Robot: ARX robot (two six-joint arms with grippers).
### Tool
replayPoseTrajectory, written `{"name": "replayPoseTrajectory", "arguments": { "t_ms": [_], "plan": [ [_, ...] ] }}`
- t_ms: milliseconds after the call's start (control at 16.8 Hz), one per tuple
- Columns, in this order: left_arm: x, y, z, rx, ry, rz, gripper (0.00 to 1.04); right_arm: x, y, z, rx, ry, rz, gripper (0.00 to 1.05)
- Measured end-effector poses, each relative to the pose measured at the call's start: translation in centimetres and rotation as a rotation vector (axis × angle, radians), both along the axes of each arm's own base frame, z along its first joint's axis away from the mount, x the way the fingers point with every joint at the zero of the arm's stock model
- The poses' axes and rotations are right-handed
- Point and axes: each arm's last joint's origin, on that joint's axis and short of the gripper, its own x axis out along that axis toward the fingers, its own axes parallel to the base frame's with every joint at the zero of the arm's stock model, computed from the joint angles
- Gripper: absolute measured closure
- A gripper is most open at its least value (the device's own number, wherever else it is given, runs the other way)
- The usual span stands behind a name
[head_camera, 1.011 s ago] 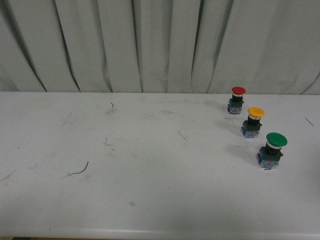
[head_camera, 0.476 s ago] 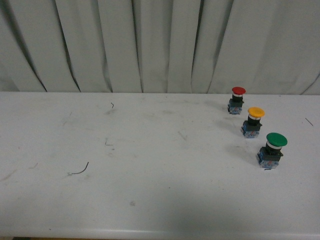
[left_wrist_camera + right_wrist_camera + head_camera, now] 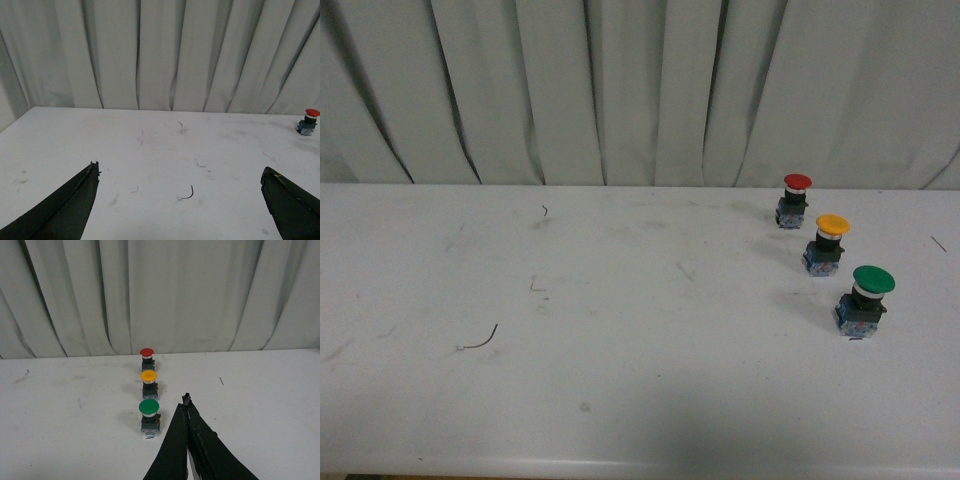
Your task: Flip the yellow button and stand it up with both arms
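The yellow button (image 3: 827, 243) stands upright on the white table (image 3: 620, 300) at the right, cap up, between a red-capped one (image 3: 794, 199) and a larger green-capped one (image 3: 865, 299). It also shows in the right wrist view (image 3: 149, 383). No arm shows in the front view. My right gripper (image 3: 187, 399) is shut and empty, over the table beside the green button (image 3: 149, 416), apart from the yellow one. My left gripper (image 3: 180, 172) is open and empty over the left part of the table; only the red button (image 3: 307, 121) shows in its view.
A grey-white curtain (image 3: 640, 90) hangs behind the table's far edge. A short curved wire scrap (image 3: 478, 340) lies on the table at the left, also in the left wrist view (image 3: 187, 194). The table's near edge (image 3: 620, 466) runs along the bottom.
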Motion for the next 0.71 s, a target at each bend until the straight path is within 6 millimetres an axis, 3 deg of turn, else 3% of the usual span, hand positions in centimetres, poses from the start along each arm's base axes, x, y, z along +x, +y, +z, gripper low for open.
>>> {"name": "replayPoseTrajectory", "arguments": {
  "t_ms": [178,714],
  "plan": [
    [0.0,0.0,0.0,0.0,0.0,0.0,0.07,-0.5,0.0,-0.8,0.0,0.002,0.0,1.03],
    [0.0,0.0,0.0,0.0,0.0,0.0,0.07,-1.9,0.0,-0.6,0.0,-0.014,0.0,1.03]
  ]
}}
